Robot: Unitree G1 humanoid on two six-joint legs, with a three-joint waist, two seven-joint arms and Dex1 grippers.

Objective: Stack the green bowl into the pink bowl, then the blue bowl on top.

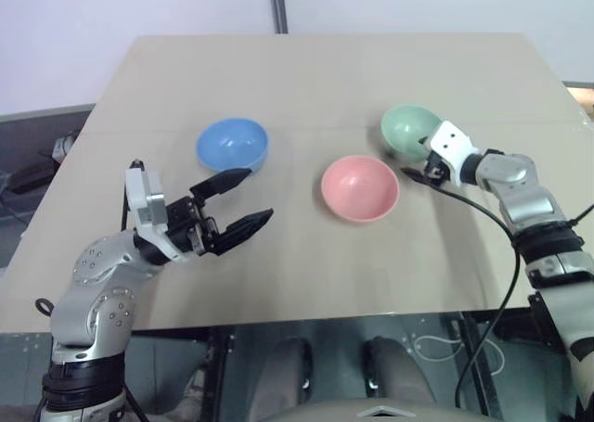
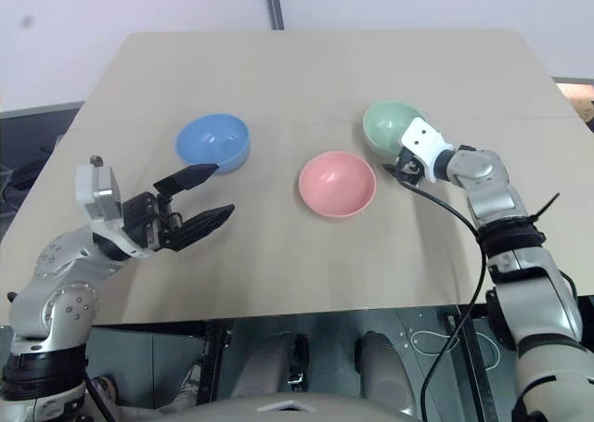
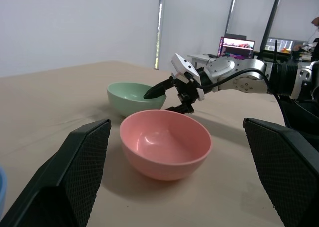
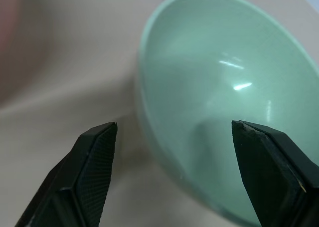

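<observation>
While the three bowls are sitting apart and upright on the table, I am seeing my right gripper hanging at the near rim of the green bowl, jaws apart, one finger over the rim and one outside it, gripping nothing. The pink bowl is lying just beside it, nearer me, and the blue bowl is resting well to the left. My left gripper is hovering just short of the blue bowl, jaws spread wide and empty.
</observation>
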